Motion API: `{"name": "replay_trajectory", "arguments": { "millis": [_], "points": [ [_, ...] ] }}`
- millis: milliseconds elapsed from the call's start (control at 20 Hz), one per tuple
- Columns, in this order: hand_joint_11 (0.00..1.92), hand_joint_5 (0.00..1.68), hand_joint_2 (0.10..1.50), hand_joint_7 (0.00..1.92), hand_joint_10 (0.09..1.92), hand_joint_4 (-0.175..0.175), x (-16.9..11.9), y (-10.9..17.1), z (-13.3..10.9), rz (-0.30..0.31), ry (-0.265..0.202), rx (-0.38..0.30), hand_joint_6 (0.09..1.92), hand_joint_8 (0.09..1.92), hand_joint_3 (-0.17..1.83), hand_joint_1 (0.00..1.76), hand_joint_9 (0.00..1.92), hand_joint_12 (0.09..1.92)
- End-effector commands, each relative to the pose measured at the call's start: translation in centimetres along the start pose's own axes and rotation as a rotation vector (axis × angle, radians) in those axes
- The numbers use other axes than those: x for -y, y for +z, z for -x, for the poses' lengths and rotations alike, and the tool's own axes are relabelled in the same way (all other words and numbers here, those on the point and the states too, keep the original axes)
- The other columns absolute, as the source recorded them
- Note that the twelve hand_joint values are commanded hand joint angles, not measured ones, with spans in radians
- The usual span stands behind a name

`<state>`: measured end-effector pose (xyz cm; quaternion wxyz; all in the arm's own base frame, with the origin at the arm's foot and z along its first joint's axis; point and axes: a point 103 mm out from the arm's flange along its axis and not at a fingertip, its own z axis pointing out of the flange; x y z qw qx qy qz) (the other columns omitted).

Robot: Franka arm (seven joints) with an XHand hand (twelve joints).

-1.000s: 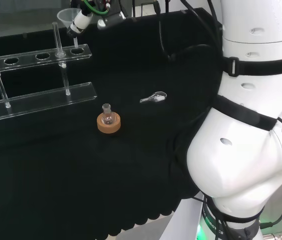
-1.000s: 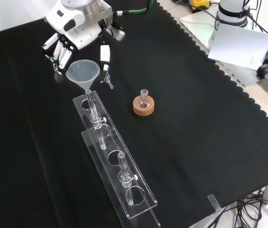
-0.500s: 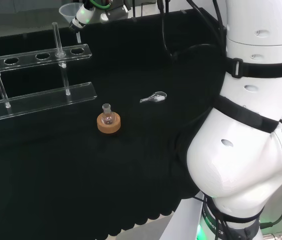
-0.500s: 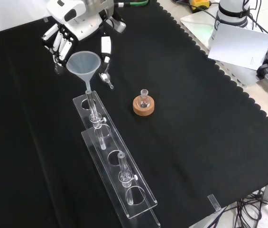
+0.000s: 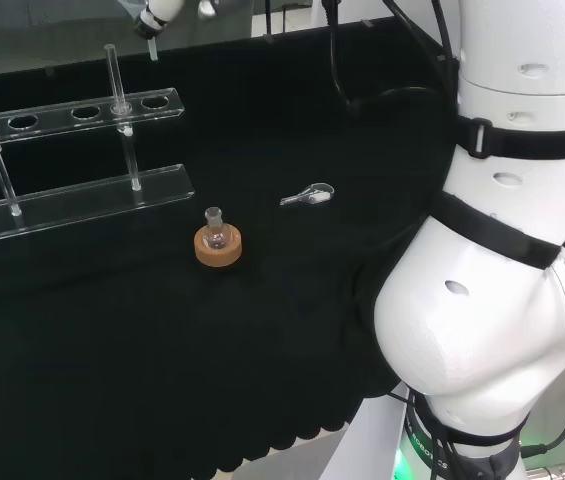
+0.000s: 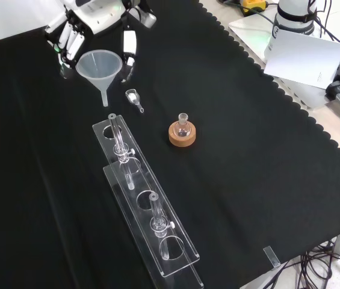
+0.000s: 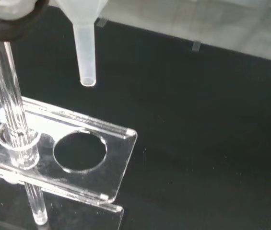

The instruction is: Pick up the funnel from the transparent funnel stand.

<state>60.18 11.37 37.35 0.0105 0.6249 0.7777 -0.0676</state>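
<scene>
We see the hand point(image 6: 91, 15) with fingers curled around the funnel point(image 6: 100, 67), holding it in the air, its spout clear above the stand point(image 6: 142, 201).

The funnel point(image 6: 99, 65) looks translucent, frosted plastic; the funnel stand point(image 6: 145, 208) is clear, glossy acrylic on matt black cloth point(image 6: 248, 168).

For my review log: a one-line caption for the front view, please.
The hand holds the funnel lifted clear of the transparent funnel stand, beside a small flask on its cork ring.
</scene>
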Motion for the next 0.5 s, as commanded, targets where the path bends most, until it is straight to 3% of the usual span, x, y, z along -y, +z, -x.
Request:
{"name": "replay_trajectory", "arguments": {
  "millis": [50, 300, 500],
  "points": [
    [0.14, 0.65, 0.64, 0.93, 0.44, 0.032, 1.4, -3.0, -0.9, 0.031, -0.020, -0.003, 0.19, 0.48, 0.41, 0.72, 0.73, 1.52],
    [0.14, 0.65, 0.64, 0.93, 0.44, 0.032, 3.7, -4.8, -1.6, 0.054, -0.042, 0.009, 0.19, 0.48, 0.41, 0.72, 0.73, 1.52],
    [0.14, 0.65, 0.64, 0.93, 0.44, 0.032, 4.9, -4.9, -1.5, 0.046, -0.034, -0.008, 0.19, 0.48, 0.42, 0.71, 0.74, 1.52]
  ]
}}
